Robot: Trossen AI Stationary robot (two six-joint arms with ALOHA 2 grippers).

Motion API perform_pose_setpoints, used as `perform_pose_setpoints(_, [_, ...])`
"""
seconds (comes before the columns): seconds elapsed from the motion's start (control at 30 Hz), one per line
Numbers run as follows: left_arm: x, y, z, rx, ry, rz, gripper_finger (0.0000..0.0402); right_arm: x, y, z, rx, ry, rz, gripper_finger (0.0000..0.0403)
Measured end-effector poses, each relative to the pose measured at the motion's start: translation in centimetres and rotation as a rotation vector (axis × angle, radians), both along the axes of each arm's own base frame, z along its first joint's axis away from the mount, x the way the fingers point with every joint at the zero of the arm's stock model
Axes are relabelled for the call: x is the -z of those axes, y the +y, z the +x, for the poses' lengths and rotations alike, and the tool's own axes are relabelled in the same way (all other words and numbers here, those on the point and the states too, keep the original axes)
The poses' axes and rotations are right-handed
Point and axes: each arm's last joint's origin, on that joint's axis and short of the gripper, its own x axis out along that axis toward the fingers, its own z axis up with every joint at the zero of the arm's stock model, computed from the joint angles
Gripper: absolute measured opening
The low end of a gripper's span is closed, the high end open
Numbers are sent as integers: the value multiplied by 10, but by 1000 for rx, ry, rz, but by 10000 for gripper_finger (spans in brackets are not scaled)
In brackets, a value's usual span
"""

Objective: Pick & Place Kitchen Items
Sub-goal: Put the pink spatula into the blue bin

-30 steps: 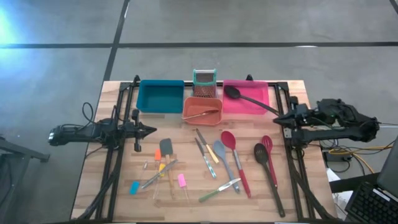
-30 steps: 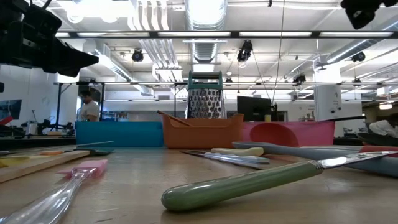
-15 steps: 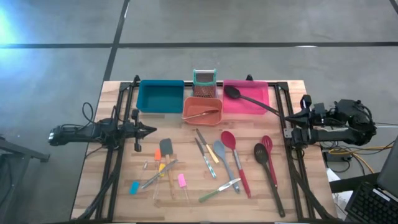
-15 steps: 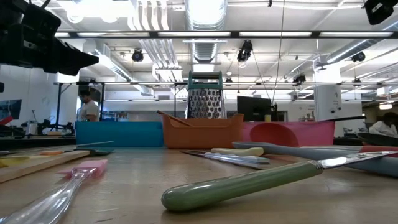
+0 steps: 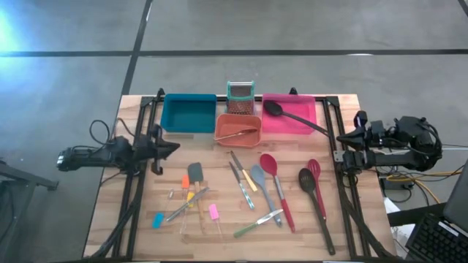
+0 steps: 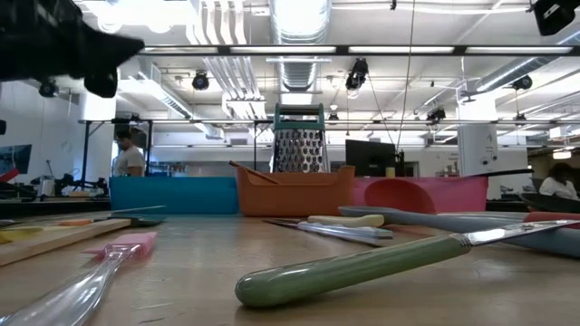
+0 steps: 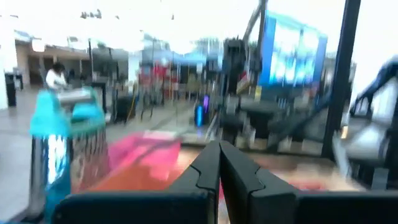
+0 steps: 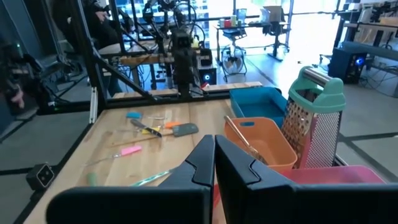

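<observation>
Both grippers' jaws are closed, empty; black ladle [image 5: 295,117] lies slantwise, bowl in pink bin [image 5: 303,124]

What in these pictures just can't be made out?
- Orange bin, high view: the thin utensil inside is too small to identify.
- Left wrist view: motion blur smears everything beyond the left end effector.
- Pink bin, right wrist view: mostly cut off by the edge and the right end effector.
</observation>
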Motion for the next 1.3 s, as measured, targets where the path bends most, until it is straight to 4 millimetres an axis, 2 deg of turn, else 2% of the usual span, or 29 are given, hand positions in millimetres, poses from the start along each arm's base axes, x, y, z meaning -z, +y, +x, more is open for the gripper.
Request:
perform_pose_setpoints(0.27, [-31, 1, -12, -20, -341, -3, 14, 0, 0, 1, 0, 4, 0, 8])
perform_pose_setpoints(0.47, [-48, 1, -24, 35, -573, -119, 14, 0, 0, 1, 1, 4, 0, 8])
perform_pose_setpoints(0.7, [-64, 1, -37, 79, -737, -147, 14, 0, 0, 1, 0, 4, 0, 8])
perform_pose_setpoints(0.8, [-80, -1, -35, 129, -673, -121, 14, 0, 0, 1, 1, 4, 0, 8])
perform_pose_setpoints(1.07, [-137, -3, -4, 138, -143, -132, 14, 0, 0, 1, 0, 4, 0, 8])
perform_pose_setpoints(1.3, [-190, -8, 21, 255, 132, -78, 14, 0, 0, 1, 0, 4, 0, 8])
